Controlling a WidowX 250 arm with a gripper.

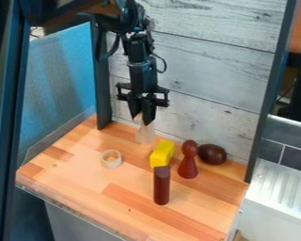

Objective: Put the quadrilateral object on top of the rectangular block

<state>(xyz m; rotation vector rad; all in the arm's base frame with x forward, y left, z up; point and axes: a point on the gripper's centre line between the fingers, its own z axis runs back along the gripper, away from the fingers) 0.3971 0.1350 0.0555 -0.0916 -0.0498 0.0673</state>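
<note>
My gripper (143,113) hangs down near the back wall, above the rear left part of the wooden surface. It is shut on a pale, upright four-sided piece (145,133), which extends below the fingertips. To the right and nearer the camera is a yellow rectangular block (162,153). The pale piece stands apart from that block. Just in front of the yellow block, a dark red-brown block (161,185) stands upright.
A pale ring (111,159) lies left of the yellow block. On its right are a red pawn-shaped piece (188,162) and a dark brown egg-shaped object (212,154). The wall (203,66) rises behind the wooden surface (84,174), and a dark post borders it on the right.
</note>
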